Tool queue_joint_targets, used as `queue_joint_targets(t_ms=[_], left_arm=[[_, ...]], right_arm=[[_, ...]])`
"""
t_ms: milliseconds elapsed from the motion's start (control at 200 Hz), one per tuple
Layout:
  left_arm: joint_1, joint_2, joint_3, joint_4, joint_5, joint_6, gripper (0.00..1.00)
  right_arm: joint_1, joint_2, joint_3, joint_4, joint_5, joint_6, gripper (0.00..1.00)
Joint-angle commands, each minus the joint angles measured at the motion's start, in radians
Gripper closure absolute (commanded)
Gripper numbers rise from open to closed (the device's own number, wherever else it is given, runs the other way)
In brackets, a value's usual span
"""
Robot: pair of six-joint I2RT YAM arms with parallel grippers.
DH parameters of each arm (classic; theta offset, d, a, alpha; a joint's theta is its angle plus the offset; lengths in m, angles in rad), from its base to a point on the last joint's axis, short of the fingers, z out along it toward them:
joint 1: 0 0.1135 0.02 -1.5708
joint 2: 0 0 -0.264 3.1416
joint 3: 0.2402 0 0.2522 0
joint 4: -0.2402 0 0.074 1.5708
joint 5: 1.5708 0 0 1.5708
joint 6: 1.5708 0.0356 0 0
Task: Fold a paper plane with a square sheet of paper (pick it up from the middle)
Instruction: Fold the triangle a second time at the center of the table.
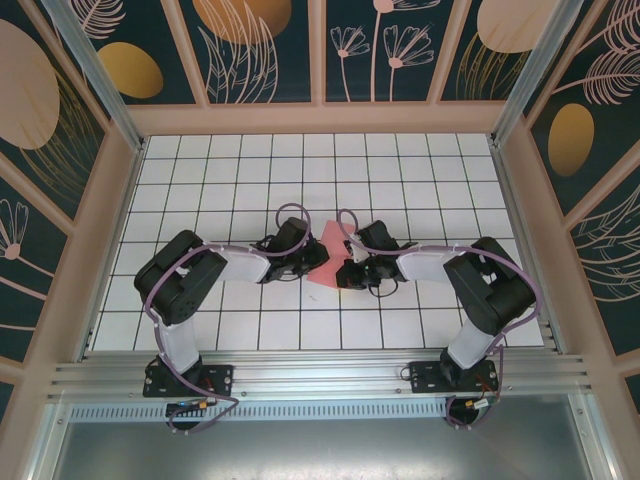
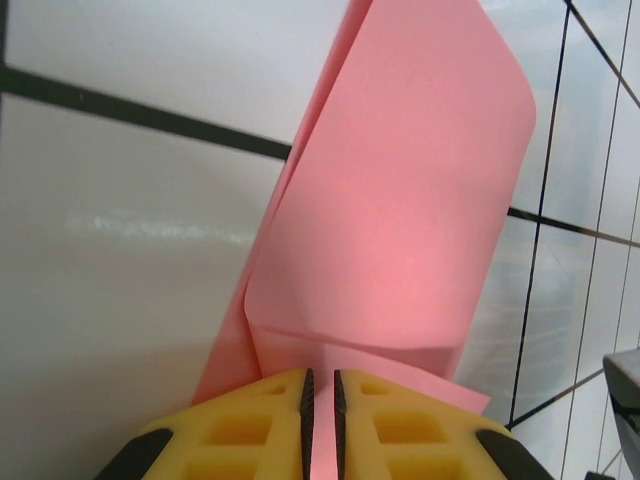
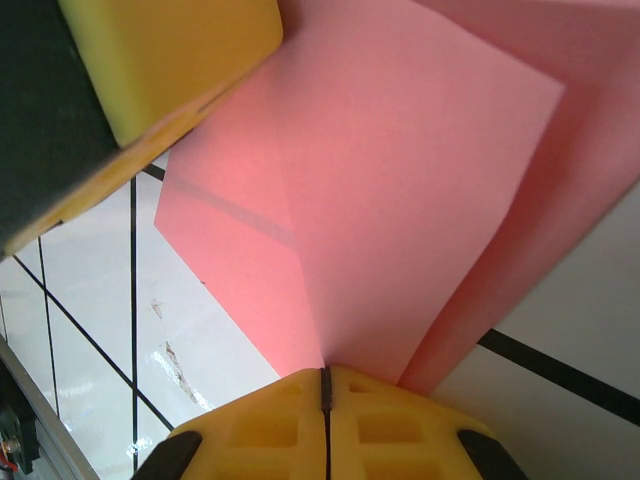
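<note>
1. From above, I see the pink sheet of paper (image 1: 325, 262) folded and lying between the left fingers (image 1: 304, 262) and the right fingers (image 1: 347, 270), on the tiled tabletop (image 1: 200, 180).
2. My right wrist camera shows the right fingers pressed together on the sheet's edge. The paper fans out ahead of them, and a yellow left finger sits beyond it.
3. My left wrist camera shows the left fingers a thin slit apart with paper in the slit. I cannot tell whether they pinch it.
</note>
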Motion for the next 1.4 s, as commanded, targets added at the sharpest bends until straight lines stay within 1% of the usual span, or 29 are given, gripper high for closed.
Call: queue_joint_targets(t_ms=[0, 150, 465, 841, 901, 1141, 1246, 1311, 1391], left_arm=[[0.019, 0.035, 0.034, -0.04, -0.037, 0.037, 0.82], [0.026, 0.056, 0.065, -0.071, -0.048, 0.05, 0.82], [0.046, 0.047, 0.066, -0.1, -0.084, 0.053, 0.81], [0.067, 0.092, 0.117, -0.103, -0.073, 0.05, 0.79], [0.077, 0.094, 0.149, -0.102, -0.063, 0.049, 0.79], [0.087, 0.023, 0.152, -0.141, -0.083, 0.076, 0.76], [0.085, -0.018, 0.132, -0.11, -0.032, 0.074, 0.76], [0.083, -0.035, 0.087, -0.025, 0.054, 0.064, 0.77], [0.076, -0.041, 0.057, 0.047, 0.136, 0.06, 0.8]], right_arm=[[0.015, 0.026, -0.034, -0.109, 0.075, -0.025, 0.93], [0.015, 0.025, -0.034, -0.112, 0.073, -0.026, 0.93], [0.015, 0.025, -0.038, -0.114, 0.076, -0.028, 0.93], [0.015, 0.015, -0.043, -0.119, 0.076, -0.029, 0.93], [0.014, 0.012, -0.043, -0.12, 0.078, -0.031, 0.93], [0.015, 0.007, -0.038, -0.12, 0.082, -0.032, 0.93], [0.014, 0.006, -0.034, -0.119, 0.089, -0.035, 0.93], [0.014, 0.004, -0.028, -0.116, 0.089, -0.034, 0.93], [0.012, -0.005, -0.021, -0.098, 0.071, -0.031, 0.92]])
